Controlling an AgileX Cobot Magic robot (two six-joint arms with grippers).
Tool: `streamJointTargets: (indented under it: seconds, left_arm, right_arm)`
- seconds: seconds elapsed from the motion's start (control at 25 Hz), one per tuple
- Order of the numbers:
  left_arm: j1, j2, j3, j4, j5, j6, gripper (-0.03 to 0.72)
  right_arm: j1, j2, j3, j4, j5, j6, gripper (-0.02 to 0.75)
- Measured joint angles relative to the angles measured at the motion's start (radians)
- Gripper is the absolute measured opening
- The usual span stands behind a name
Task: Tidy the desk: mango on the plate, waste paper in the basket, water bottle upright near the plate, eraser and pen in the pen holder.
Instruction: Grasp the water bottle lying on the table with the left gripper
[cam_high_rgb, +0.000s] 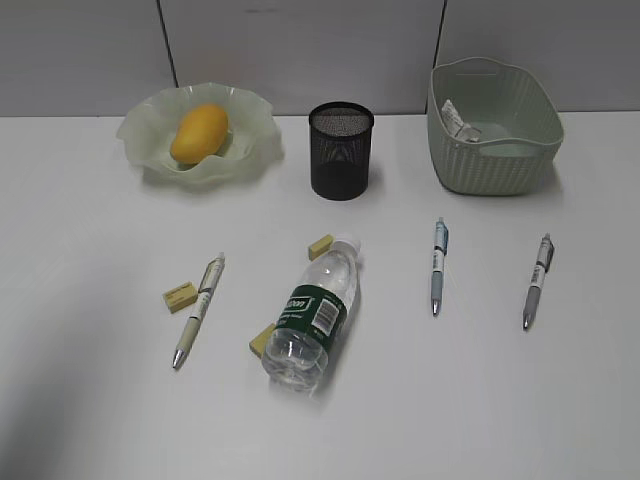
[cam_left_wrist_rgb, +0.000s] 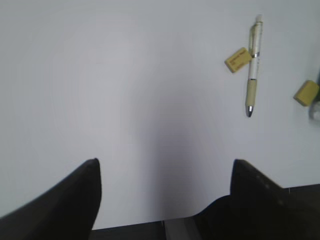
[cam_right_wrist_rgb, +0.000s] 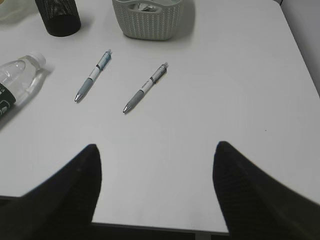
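Note:
The mango (cam_high_rgb: 199, 133) lies on the ruffled plate (cam_high_rgb: 150, 140) at the back left. The waste paper (cam_high_rgb: 462, 122) sits inside the basket (cam_high_rgb: 495, 165) at the back right. The pen holder (cam_high_rgb: 341, 150) stands between them. The water bottle (cam_high_rgb: 312, 313) lies on its side mid-desk, with erasers at its cap (cam_high_rgb: 320, 246), its base (cam_high_rgb: 262, 340) and left (cam_high_rgb: 180, 296). Three pens lie flat: left (cam_high_rgb: 198, 309), middle (cam_high_rgb: 438, 265), right (cam_high_rgb: 537, 280). My left gripper (cam_left_wrist_rgb: 165, 167) and right gripper (cam_right_wrist_rgb: 156, 152) are open, empty, over the desk's front edge. Neither gripper shows in the exterior view.
The white desk (cam_high_rgb: 100, 400) ends at a grey wall at the back. Its right edge and front edge show in the right wrist view (cam_right_wrist_rgb: 300, 60). The left pen (cam_left_wrist_rgb: 253, 65) and two erasers show in the left wrist view.

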Motion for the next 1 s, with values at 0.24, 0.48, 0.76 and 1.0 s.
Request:
streamJointTargets:
  seconds: [0.24, 0.48, 0.76, 1.0]
  left_arm:
    - [-0.182, 0.193, -0.095, -0.002, 0.0, -0.035, 0.61]
    - [-0.341, 0.385, -0.243, -0.004, 0.0, -0.071, 0.61]
    - [-0.484, 0.586, -0.391, -0.049, -0.002, -0.075, 0.615]
    - [-0.571, 0.762, -0.521, -0.054, -0.001, -0.075, 0.627]
  right_arm:
    - [0.0, 0.0, 0.0, 0.0, 0.0, 0.0, 0.549]
    - [0.0, 0.0, 0.0, 0.0, 0.0, 0.0, 0.547]
    - [0.0, 0.0, 0.0, 0.0, 0.0, 0.0, 0.547]
    - [0.0, 0.0, 0.0, 0.001, 0.0, 0.0, 0.547]
